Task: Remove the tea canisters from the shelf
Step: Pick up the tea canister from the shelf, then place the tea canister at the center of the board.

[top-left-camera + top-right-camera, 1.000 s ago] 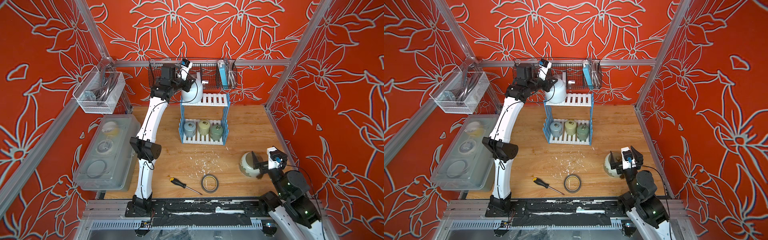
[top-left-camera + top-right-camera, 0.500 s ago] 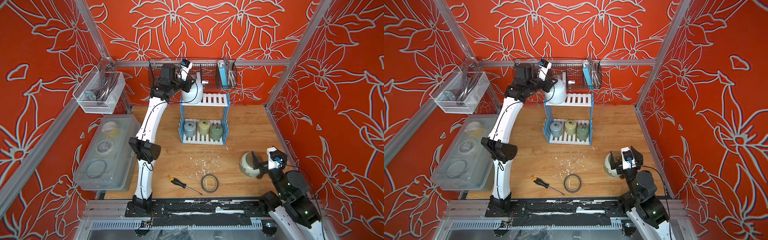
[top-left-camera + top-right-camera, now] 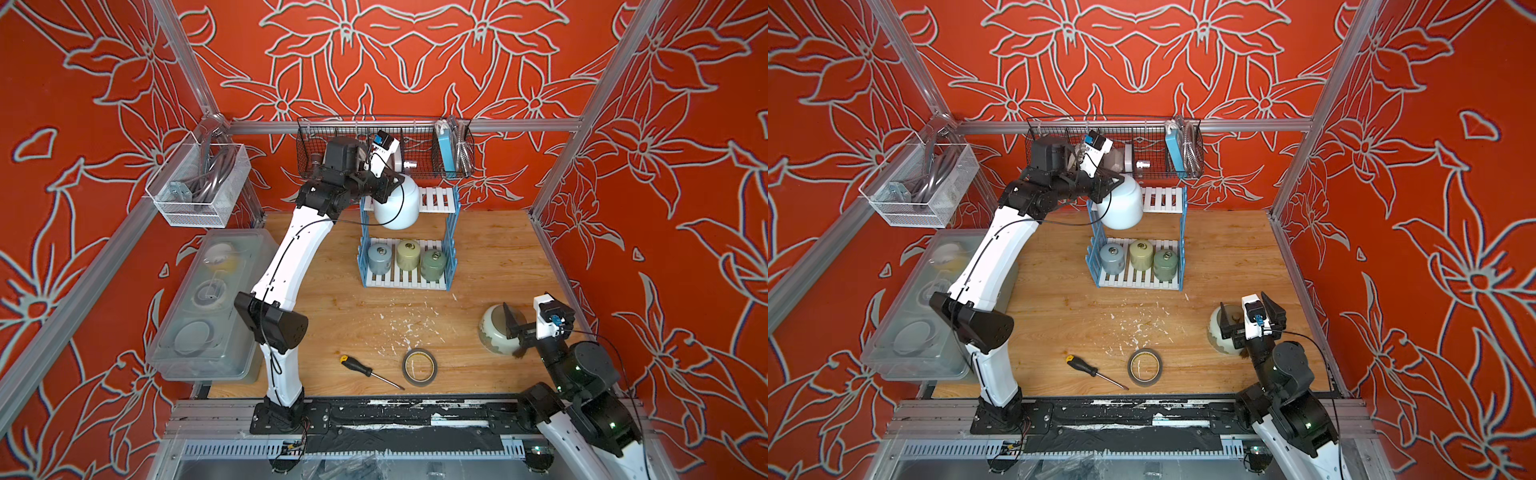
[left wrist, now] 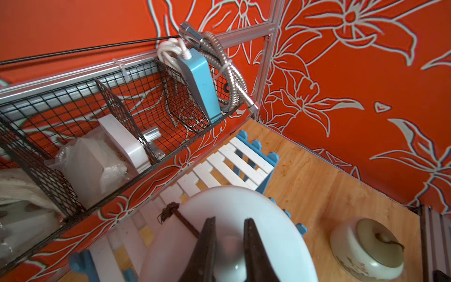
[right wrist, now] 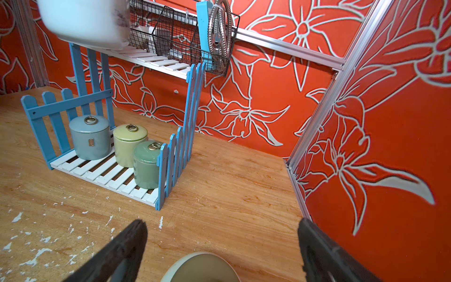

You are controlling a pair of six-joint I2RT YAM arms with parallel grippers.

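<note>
The white jar [image 3: 397, 208] has shifted toward 6 o'clock, now over the front edge of the top board of the shelf [image 3: 436, 200]. The left gripper [image 4: 229, 223] pinches its knob, seen only from the left wrist. Three small jars [image 5: 129, 144] fill the lower board. The right gripper [image 5: 222, 225] gapes over the half-cropped cream jar [image 5: 202, 268] at the bottom of its wrist view.

No text, brand or number can be read anywhere. The grey-blue canister [image 5: 89, 136] carries a small plate [image 5: 90, 142] on its front, too small to make out.
</note>
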